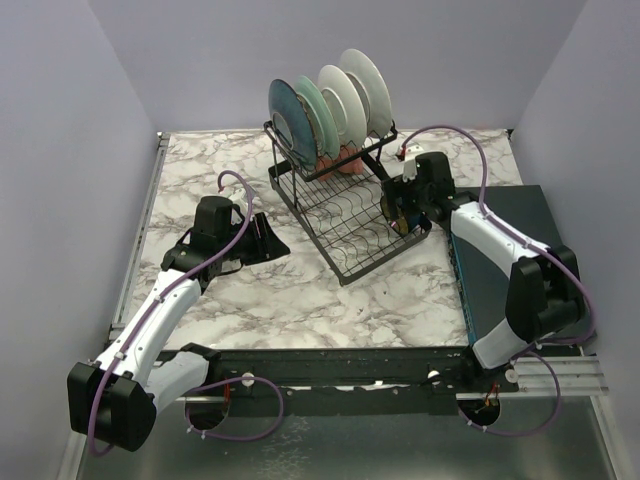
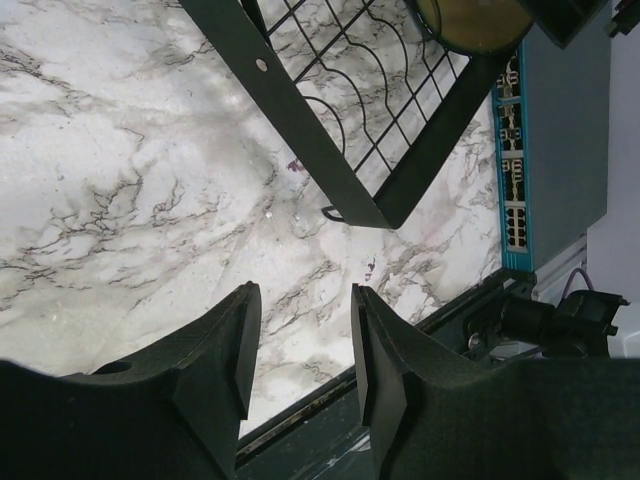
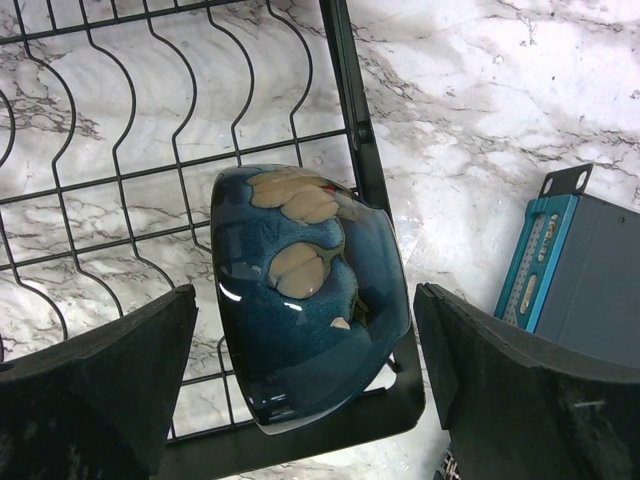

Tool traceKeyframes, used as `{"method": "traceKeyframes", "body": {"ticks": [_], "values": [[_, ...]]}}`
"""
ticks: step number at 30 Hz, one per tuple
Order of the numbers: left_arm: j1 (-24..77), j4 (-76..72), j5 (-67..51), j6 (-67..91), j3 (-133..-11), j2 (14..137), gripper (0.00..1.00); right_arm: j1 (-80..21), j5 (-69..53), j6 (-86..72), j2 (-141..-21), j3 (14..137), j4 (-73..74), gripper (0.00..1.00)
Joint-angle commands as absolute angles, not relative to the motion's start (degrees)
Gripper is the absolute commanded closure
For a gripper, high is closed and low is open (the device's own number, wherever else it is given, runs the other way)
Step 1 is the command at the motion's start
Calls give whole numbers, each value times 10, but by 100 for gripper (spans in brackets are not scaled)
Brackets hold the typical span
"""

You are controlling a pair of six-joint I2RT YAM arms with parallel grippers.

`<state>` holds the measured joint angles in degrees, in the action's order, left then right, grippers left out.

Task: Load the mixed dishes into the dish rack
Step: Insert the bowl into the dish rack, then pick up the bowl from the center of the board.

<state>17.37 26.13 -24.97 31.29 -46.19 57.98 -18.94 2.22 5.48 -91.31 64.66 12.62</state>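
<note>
Dark bowl (image 3: 305,320) on rack tray (image 3: 130,170) edge, between spread jaws.

One black wire dish rack (image 1: 310,235) stands on the one marbled tabletop (image 1: 260,300). Four round plates sit in its upper basket: one dark teal-blue plate (image 1: 288,112), one pale green plate (image 1: 314,108) and two white ones, the front white plate (image 1: 345,92) and the rear white plate (image 1: 370,82). Beneath them show pink mugs (image 1: 338,160), two as far as I can tell, being partly hidden. One dark bowl (image 3: 300,300) with tan patches. One dark teal slab (image 1: 515,225). Two arms, so two pincers, the left pincer (image 2: 303,300) and the right pincer (image 3: 305,295), each with two fingers
</note>
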Motion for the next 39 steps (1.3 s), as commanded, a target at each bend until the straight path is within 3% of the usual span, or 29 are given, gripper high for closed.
{"method": "traceKeyframes", "body": {"ticks": [1, 12, 21, 39], "values": [[173, 267, -230, 302, -465, 577, 52, -187, 21, 49, -887, 673, 141, 3], [171, 280, -178, 297, -470, 577, 37, -188, 4, 16, -838, 674, 151, 3], [171, 303, -62, 297, -486, 577, 25, -188, -61, -89, -750, 629, 115, 0], [170, 373, 131, 288, -600, 687, 1, -188, -160, -186, -622, 530, 116, 0]]}}
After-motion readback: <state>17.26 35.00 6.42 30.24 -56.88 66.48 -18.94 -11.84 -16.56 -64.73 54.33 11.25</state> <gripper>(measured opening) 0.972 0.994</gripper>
